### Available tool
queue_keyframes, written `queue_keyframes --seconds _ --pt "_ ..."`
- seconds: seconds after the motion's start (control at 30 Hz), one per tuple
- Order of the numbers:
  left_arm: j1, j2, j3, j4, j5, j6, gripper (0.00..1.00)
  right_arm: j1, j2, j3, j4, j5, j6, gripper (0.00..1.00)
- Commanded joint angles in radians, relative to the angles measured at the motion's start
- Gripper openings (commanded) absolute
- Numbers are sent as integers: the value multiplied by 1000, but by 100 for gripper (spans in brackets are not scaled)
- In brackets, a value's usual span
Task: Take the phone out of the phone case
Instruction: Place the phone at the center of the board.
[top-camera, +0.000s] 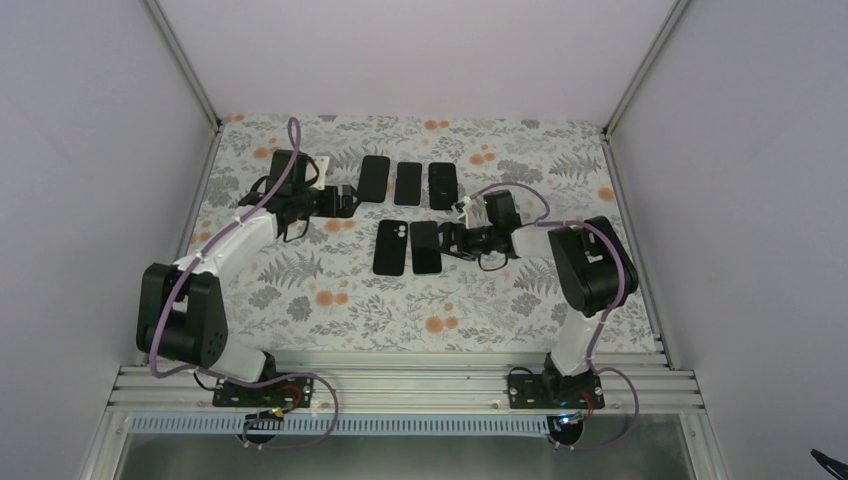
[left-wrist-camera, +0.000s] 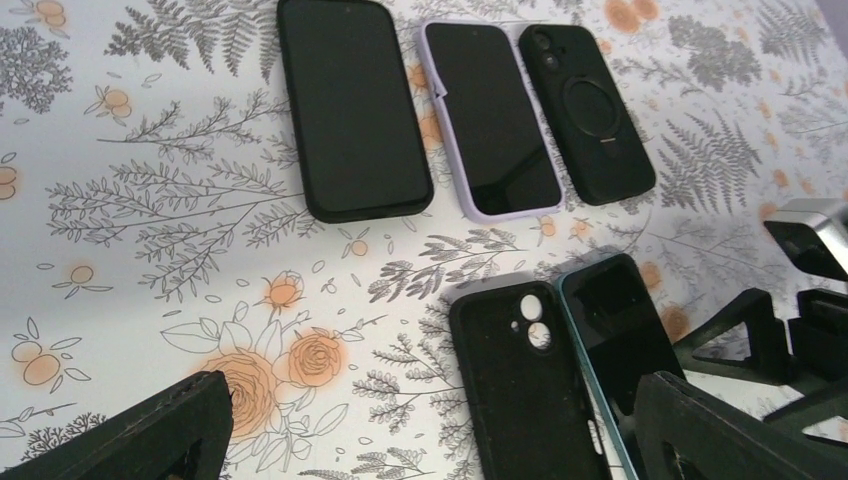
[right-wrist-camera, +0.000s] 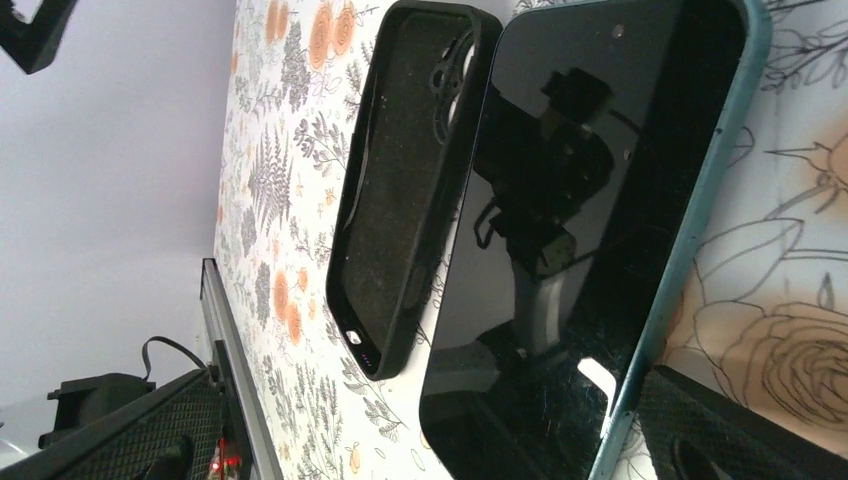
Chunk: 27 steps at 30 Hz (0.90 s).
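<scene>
An empty black phone case (top-camera: 390, 248) lies inside up on the floral table, with its camera hole showing (left-wrist-camera: 520, 380) (right-wrist-camera: 405, 190). Right beside it lies a phone (top-camera: 425, 247) with a teal rim, screen up (left-wrist-camera: 625, 345) (right-wrist-camera: 590, 230). My right gripper (top-camera: 447, 240) (right-wrist-camera: 435, 410) hovers low at the phone's right edge, open, its fingers on either side of the phone's end and holding nothing. My left gripper (top-camera: 352, 200) (left-wrist-camera: 435, 420) stands open to the upper left of the case, nothing between its fingers.
Three more phones lie in a back row: one in a black case (top-camera: 374, 178) (left-wrist-camera: 352, 105), one in a lavender case (top-camera: 408, 184) (left-wrist-camera: 490, 115), one face down in a black case with a ring (top-camera: 443, 186) (left-wrist-camera: 588, 112). White walls enclose the table.
</scene>
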Motion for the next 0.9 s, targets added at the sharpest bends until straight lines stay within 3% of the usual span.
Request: queue_keyframes --seconds 0.0,0.5,0.87 --pt "5 45 48 6 -33 2 100 15 37 22 7 -26 -7 99" --pt "-20 180 200 -46 -161 52 100 -8 -91 54 -62 -21 -64 99" --pt "-74 445 488 -173 -256 48 100 -48 -283 52 -87 36 -107 99"
